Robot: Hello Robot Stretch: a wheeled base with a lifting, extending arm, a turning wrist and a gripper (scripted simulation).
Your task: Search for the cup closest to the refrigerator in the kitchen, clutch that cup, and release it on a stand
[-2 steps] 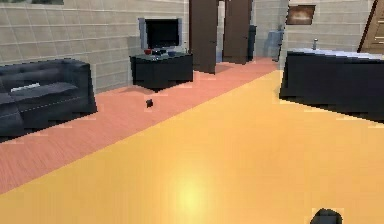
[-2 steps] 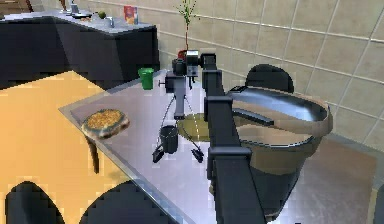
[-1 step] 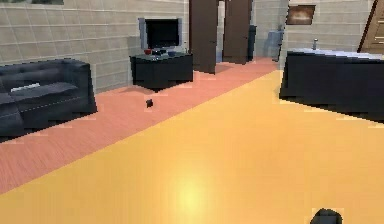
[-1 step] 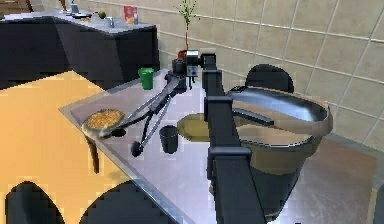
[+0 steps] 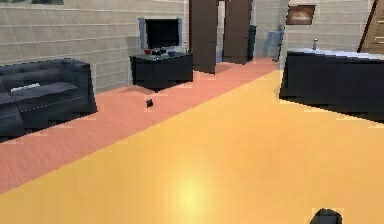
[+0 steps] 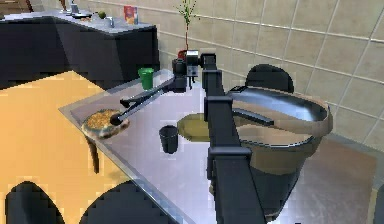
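Note:
A green cup (image 6: 147, 77) stands near the far edge of a grey table (image 6: 130, 150) in the arm side view. Closer in on the same table sits a dark cup (image 6: 169, 138). The arm's dark bar rises over the table, and the gripper (image 6: 125, 108) reaches left, its thin fingers ending by a plate of food (image 6: 100, 121). I cannot tell whether the gripper holds anything. A dark TV stand (image 5: 161, 69) carrying a television sits against the far wall in the forward view.
Dark chairs (image 6: 268, 78) ring the table, and a large round tan-brown bowl (image 6: 285, 115) sits by the arm. A dark counter (image 6: 80, 40) runs along the arm side view's upper left. The forward view has a black sofa (image 5: 40, 92), a dark counter (image 5: 330, 80) and open orange floor.

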